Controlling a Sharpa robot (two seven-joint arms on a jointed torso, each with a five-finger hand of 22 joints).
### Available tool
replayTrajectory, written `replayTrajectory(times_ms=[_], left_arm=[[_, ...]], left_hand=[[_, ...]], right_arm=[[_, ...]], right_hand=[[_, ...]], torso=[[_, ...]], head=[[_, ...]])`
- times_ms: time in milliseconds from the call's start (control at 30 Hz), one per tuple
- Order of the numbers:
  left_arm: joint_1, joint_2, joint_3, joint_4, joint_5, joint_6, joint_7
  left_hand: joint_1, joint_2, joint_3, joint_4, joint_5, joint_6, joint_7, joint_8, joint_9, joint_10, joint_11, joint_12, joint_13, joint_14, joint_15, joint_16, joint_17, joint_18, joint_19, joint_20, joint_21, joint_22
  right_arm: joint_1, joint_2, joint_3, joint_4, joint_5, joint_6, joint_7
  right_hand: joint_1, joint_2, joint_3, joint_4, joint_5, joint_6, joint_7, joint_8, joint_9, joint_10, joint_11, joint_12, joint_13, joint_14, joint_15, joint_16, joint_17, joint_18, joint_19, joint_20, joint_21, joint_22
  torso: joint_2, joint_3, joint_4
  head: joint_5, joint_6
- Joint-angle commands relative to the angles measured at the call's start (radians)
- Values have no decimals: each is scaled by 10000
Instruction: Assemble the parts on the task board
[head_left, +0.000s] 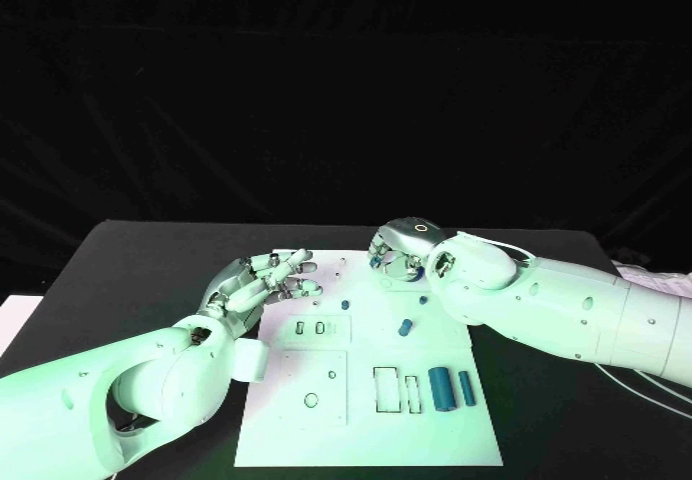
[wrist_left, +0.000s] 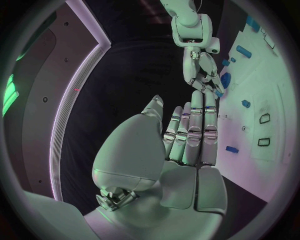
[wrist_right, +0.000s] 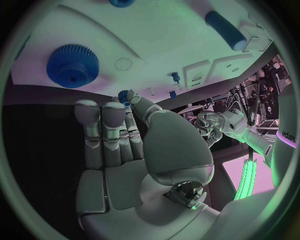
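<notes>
Small blue part (wrist_right: 127, 96) pinched at right hand (wrist_right: 125, 145) fingertips, beside blue gear (wrist_right: 72, 65); left hand (wrist_left: 181, 150) empty, fingers straight.

Right hand (head_left: 408, 250) hides task board (head_left: 368, 420) far corner.

Legible text was scarce. In the right wrist view, partial upside-down lettering reading roughly "harpa" stood on the pale surface at the picture's right rim, to the right of the left hand (wrist_right: 212, 125) seen there; the word was cut off and not certain. No markings could be read on the task board (head_left: 368, 420) or the parts.
</notes>
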Motion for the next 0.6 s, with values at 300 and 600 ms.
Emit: replayTrajectory(times_ms=[300, 600], left_arm=[[13, 27, 8, -3, 17, 199, 10], [25, 30, 8, -1, 17, 209, -6]], left_hand=[[6, 56, -17, -37, 41, -38, 6, -53, -9, -45, 5, -35, -10, -57, 21, -4, 16, 82, -51, 2, -63, -11], [6, 56, -17, -37, 41, -38, 6, -53, -9, -45, 5, -35, -10, -57, 21, -4, 16, 82, -51, 2, -63, -11]], right_arm=[[20, 966, 7, -1015, 310, -769, 31], [13, 1390, 7, -1318, 438, -720, 158]], right_hand=[[138, -146, 511, 265, 90, -157, 86, -123, 24, -255, 86, 5, -8, -35, 62, 28, 4, -51, -148, 39, 81, 24], [126, -183, 551, 287, 93, -168, 97, -133, 23, -278, 99, 8, -6, -44, 71, 37, 6, -50, -166, 50, 92, 27]], torso=[[49, -20, 38], [59, -29, 30]], head=[[46, 69], [68, 50]])
